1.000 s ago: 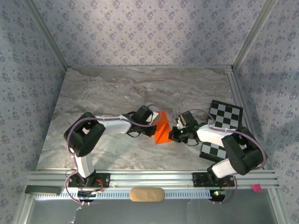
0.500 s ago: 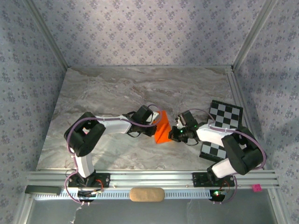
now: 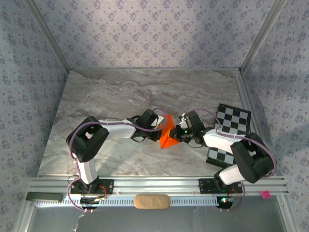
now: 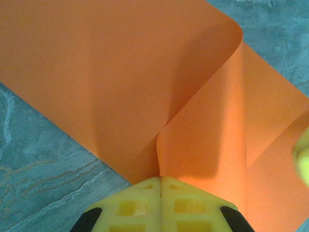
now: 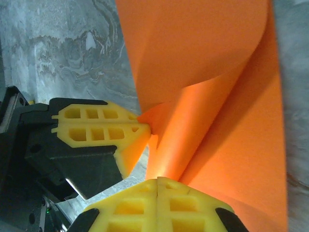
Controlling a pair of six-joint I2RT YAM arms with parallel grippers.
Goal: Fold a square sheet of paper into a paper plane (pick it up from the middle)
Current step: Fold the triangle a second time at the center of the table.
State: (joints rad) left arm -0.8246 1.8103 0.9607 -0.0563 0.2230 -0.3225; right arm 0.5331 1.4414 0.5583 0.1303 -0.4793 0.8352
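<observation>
Where its upper layer curls off the lower one, the square sheet of paper (image 4: 120,87) is plain bright orange, bent over in a soft roll rather than a pressed crease. It sits mid-table on grey-veined marble (image 3: 120,92), with flowered wallpaper (image 3: 145,34) around and a checkerboard card (image 3: 234,118) to my right. My left gripper (image 4: 160,180) pinches one edge between closed fingers. My right gripper (image 5: 158,181) hovers closed and empty just above the sheet, close by.

The bright orange square sheet of paper (image 3: 167,137) rests on the table (image 3: 120,92), curled over in a soft fold.
</observation>
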